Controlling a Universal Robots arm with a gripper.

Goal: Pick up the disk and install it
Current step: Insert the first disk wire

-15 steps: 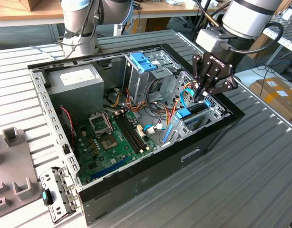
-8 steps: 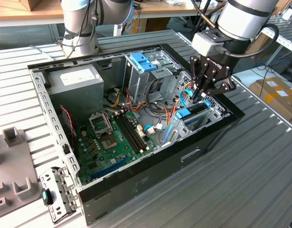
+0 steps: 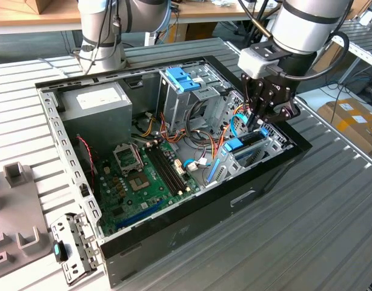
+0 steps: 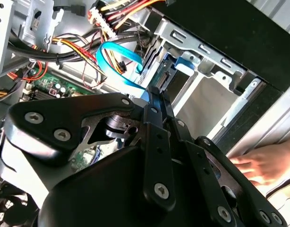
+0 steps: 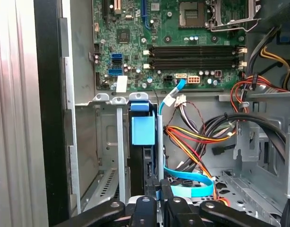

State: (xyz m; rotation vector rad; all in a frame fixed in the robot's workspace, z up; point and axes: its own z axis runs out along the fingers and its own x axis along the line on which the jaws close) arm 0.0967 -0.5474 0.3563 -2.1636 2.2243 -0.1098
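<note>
— Where's the disk [image 5: 144, 130]?
— On edge inside the drive bay [image 5: 107, 142].
— And the gripper [image 5: 157, 185]?
— Clenched, at the bay's mouth, right over the disk. Best to press straight into the bay, without tilting.

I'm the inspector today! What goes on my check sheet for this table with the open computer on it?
Surface: slatted metal table, with an open computer case on it.
Job's things: the disk stands on edge in a metal bay slot inside the case.
Clutter: grey holders on the table at the exterior view's left.
Grippers: the robot's hand hangs low inside the case, right at the disk's slot.
Cables: flat light-blue cable; red, yellow and orange wires beside the bay.
Surroundings: robot arm base behind the case, cardboard box, a person's hand outside the case wall.
</note>
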